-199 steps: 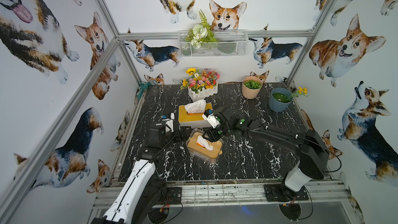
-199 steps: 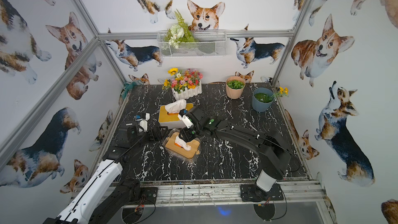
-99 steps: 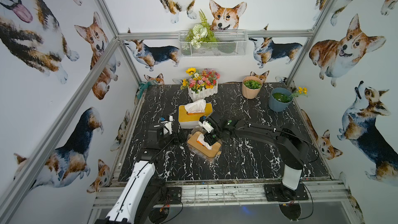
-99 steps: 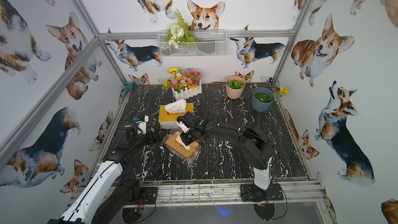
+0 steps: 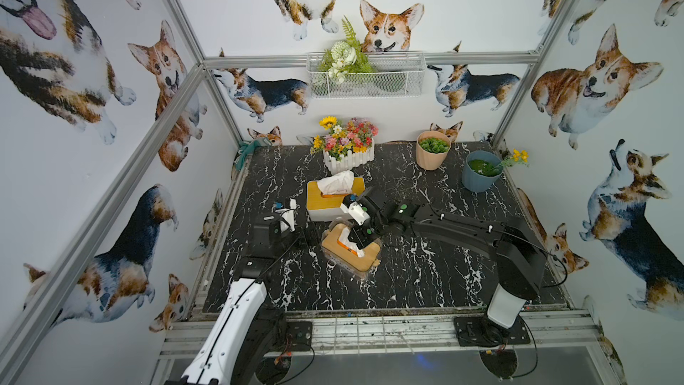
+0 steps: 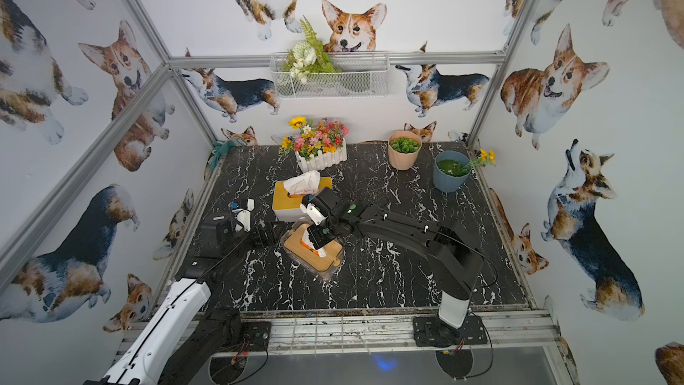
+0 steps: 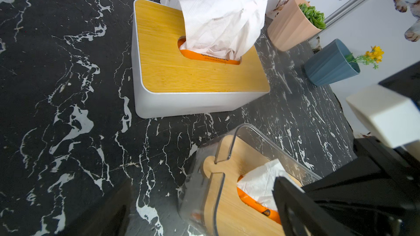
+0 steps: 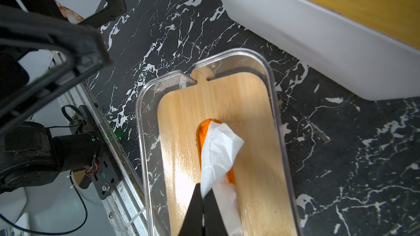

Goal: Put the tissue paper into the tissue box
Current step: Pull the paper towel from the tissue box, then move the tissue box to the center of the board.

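The right gripper [image 8: 204,192] is pinching the tissue paper [image 8: 219,148], seemingly thinly, risking tearing over the tissue box [image 8: 145,110]; the left gripper [image 6: 272,235] is gaping empty.

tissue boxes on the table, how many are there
2. A white tissue box stands toward the back, by the flower planter; a clear tissue box sits nearer the front, below the right gripper, which pinches its tissue. None seems hidden.
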Tool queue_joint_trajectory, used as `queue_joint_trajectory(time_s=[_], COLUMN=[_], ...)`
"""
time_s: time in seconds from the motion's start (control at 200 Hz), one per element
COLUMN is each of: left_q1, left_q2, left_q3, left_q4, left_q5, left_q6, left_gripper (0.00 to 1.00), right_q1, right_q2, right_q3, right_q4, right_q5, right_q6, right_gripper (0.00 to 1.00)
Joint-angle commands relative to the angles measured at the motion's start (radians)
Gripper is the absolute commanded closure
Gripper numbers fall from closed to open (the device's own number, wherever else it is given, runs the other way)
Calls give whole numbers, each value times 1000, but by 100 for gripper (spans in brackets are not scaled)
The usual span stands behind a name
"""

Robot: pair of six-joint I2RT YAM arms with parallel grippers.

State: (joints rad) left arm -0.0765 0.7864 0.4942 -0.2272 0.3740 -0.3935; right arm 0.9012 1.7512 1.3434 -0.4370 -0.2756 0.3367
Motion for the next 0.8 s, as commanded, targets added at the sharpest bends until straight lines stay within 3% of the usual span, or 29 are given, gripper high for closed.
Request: queue_joint_trajectory(time_s=[0.0, 0.295, 0.44, 0.525, 0.651, 0.796], left_q1=[1, 1, 1, 1, 1, 0], left_q2=[-2, 9, 45, 61, 57, 77], left_q3=[-4, -11, -11, -13, -18, -22], left_q4=[17, 40, 64, 73, 80, 89], left_q5=[0, 38, 95, 114, 115, 140], left_q6=[1, -5, -8, -11, -13, -19], left_gripper=[0, 0, 0, 0, 0, 0], right_q1=[4, 4, 2, -1, -2, -7], right_q2=[-1, -183, -358, -464, -617, -740], right_q3=[21, -25, -213, -318, -479, -658], right_q4=[-17, -7, 93, 140, 216, 353], right_q5=[-27, 40, 117, 135, 194, 155], right_q6=[3, 8, 56, 96, 200, 344], right_gripper=[73, 49, 28, 24, 4, 0])
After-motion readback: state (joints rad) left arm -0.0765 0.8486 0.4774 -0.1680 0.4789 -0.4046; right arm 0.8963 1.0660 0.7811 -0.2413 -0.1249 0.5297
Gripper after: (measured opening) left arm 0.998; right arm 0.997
